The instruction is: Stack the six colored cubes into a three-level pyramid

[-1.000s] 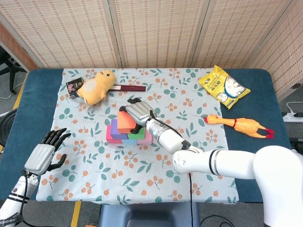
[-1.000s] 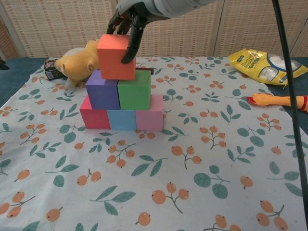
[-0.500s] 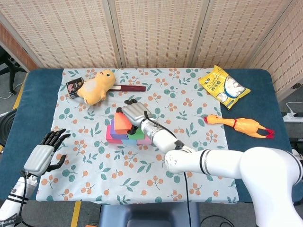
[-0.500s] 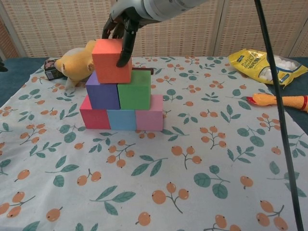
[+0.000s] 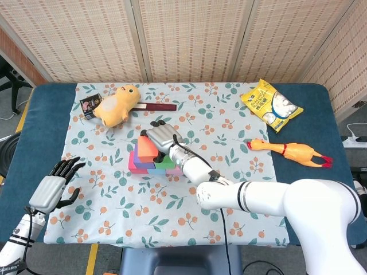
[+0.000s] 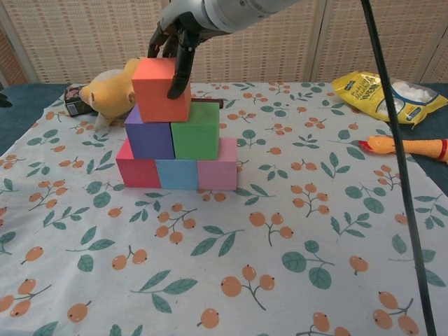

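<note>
The right hand [image 6: 178, 31] holds the orange cube [image 6: 162, 89] from above, fingers [image 6: 180, 70] down its right face and others over the back edge, so the block can be steered without knocking what lies beneath. The cube sits on the second level, but off-centre: it rests mostly on the purple cube [image 6: 149, 131] and only partly reaches over the green cube [image 6: 196, 131], where a pyramid's cap ought to straddle the seam between the two. Below them the red cube [image 6: 137, 168], blue cube [image 6: 176, 173] and pink cube [image 6: 218, 169] stand touching in a row — a sound base. I judge the task nearly done; what remains is a nudge rightward, then a clean release.

The left hand [image 5: 53, 186] hangs near the table's edge, well apart from the stack, fingers spread and holding nothing — kept clear of the work.
</note>
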Controlling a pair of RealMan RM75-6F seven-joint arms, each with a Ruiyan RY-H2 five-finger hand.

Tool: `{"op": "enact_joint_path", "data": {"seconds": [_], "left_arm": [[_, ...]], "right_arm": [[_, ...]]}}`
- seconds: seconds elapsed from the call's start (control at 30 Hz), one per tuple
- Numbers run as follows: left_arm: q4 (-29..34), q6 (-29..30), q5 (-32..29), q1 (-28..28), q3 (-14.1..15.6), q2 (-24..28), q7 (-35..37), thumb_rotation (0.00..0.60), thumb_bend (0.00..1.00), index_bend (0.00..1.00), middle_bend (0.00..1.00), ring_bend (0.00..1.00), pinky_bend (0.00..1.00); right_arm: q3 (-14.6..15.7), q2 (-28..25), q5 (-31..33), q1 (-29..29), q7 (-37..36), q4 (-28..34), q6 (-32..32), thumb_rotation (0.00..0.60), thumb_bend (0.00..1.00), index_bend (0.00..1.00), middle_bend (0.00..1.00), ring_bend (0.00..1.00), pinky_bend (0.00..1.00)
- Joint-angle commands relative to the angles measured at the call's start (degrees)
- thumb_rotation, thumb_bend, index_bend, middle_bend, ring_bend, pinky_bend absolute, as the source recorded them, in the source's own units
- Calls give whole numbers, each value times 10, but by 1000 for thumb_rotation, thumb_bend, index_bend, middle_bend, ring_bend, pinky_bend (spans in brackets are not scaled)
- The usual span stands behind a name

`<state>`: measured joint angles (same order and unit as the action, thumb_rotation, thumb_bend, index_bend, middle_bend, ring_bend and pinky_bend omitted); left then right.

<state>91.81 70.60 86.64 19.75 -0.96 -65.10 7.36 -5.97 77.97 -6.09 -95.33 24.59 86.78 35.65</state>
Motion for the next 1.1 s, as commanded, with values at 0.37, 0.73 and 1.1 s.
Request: {"op": "enact_joint_path", "data": {"seconds": [0.37,0.73,1.1], "left_arm": [[-2,-5,1,2,1,-1,4,600,506,105,0,0,19],[-2,-7,0,3,0,0,9,600,505,105,0,0,19],[-3,-8,2,5,0,-1,10,600,505,105,0,0,18]], "right_arm": [[5,-2,6,-3,-2,3,1,600,260,252,277,0,0],[9,3,11,-6,-2,-3,-4,600,260,232,277,0,0],[14,1,8,-7,-1,1,-1,600,262,0,224,0,0]]}}
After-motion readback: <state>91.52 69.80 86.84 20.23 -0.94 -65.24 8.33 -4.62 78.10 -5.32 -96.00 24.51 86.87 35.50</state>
